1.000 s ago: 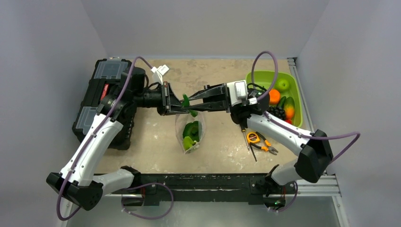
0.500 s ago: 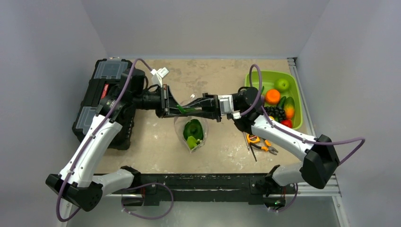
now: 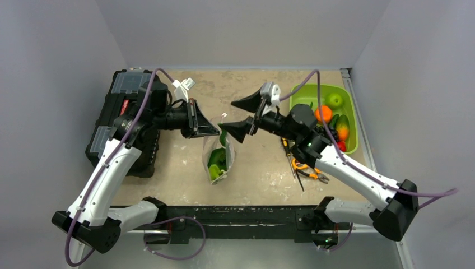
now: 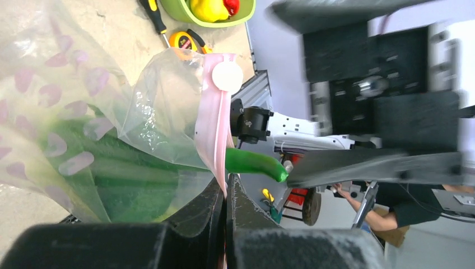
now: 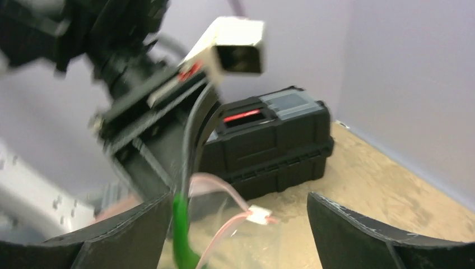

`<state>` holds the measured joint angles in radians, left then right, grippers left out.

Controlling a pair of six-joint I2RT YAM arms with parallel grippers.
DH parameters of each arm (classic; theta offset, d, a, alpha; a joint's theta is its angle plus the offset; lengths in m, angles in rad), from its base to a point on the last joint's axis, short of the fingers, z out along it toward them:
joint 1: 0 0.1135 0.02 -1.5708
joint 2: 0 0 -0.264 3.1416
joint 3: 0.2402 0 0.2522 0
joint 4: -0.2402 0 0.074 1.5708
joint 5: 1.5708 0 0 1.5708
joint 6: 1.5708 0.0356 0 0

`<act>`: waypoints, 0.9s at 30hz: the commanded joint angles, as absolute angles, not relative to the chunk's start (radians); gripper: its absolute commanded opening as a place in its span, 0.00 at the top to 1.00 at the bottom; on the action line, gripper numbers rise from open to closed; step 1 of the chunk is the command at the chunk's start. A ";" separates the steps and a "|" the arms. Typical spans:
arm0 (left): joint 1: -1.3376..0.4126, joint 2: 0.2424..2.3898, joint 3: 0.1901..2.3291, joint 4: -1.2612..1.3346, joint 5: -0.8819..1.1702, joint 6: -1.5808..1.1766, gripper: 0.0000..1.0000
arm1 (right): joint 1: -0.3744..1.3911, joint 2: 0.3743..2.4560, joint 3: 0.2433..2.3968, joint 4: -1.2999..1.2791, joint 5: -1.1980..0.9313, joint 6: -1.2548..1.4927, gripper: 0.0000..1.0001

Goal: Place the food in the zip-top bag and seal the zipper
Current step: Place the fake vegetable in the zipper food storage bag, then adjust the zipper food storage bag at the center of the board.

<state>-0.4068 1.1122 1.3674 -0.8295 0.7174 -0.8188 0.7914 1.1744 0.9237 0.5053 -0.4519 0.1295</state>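
Observation:
The zip-top bag (image 3: 217,159) hangs above the table, clear and floppy, with the leafy green food (image 3: 215,163) inside. One green tip (image 4: 255,162) pokes out past the pink zipper (image 4: 215,126), whose white slider (image 4: 227,75) sits at the far end. My left gripper (image 3: 210,130) is shut on the zipper strip at the bag's mouth. My right gripper (image 3: 237,115) stands wide open just right of the mouth, holding nothing. In the right wrist view the green tip (image 5: 180,224) lies against its left finger (image 5: 117,232), and the slider (image 5: 259,213) is between the jaws.
A black toolbox (image 3: 126,112) stands at the left, under the left arm. A lime-green bin (image 3: 330,92) with round fruits sits at the back right. A screwdriver, tape measure and pliers (image 3: 305,167) lie below the right arm.
My right gripper has let go at the bag's mouth, opened wide and moved lower. The bag has swung slightly left. My left gripper keeps its hold.

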 commanded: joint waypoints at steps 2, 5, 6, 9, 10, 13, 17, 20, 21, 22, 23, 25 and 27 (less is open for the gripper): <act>-0.405 1.088 1.413 -0.792 0.641 -0.835 1.00 | 0.789 1.094 1.129 -0.063 -0.202 0.389 0.01; -0.405 1.088 1.417 -0.782 0.589 -0.850 1.00 | 0.805 1.044 1.122 -0.139 -0.187 0.458 0.01; -0.404 1.088 1.419 -0.780 0.572 -0.853 1.00 | 0.810 1.032 1.123 -0.165 -0.163 0.485 0.01; -0.403 1.092 1.418 -0.762 0.548 -0.867 1.00 | 0.825 1.016 1.121 -0.207 -0.108 0.585 0.01; -0.402 1.097 1.420 -0.757 0.550 -0.871 1.00 | 0.835 1.018 1.118 -0.207 -0.098 0.604 0.01; -0.403 1.104 1.424 -0.754 0.549 -0.874 1.00 | 0.862 1.053 1.130 -0.243 -0.100 0.684 0.01; -0.403 1.102 1.424 -0.759 0.538 -0.872 1.00 | 0.926 1.066 1.113 -0.250 0.001 0.726 0.12; -0.403 1.097 1.422 -0.761 0.530 -0.870 1.00 | 0.989 1.093 1.116 -0.250 0.071 0.720 0.35; -0.403 1.097 1.421 -0.762 0.526 -0.869 1.00 | 1.008 1.109 1.121 -0.244 0.075 0.722 0.47; -0.403 1.096 1.422 -0.767 0.521 -0.866 1.00 | 1.027 1.121 1.126 -0.244 0.085 0.724 0.58; -0.403 1.095 1.423 -0.772 0.514 -0.862 1.00 | 1.047 1.131 1.133 -0.243 0.102 0.722 0.65; -0.403 1.089 1.429 -0.794 0.489 -0.844 1.00 | 1.084 1.148 1.153 -0.259 0.163 0.714 0.77; -0.403 1.078 1.442 -0.831 0.444 -0.822 1.00 | 1.099 1.168 1.190 -0.291 0.196 0.700 1.00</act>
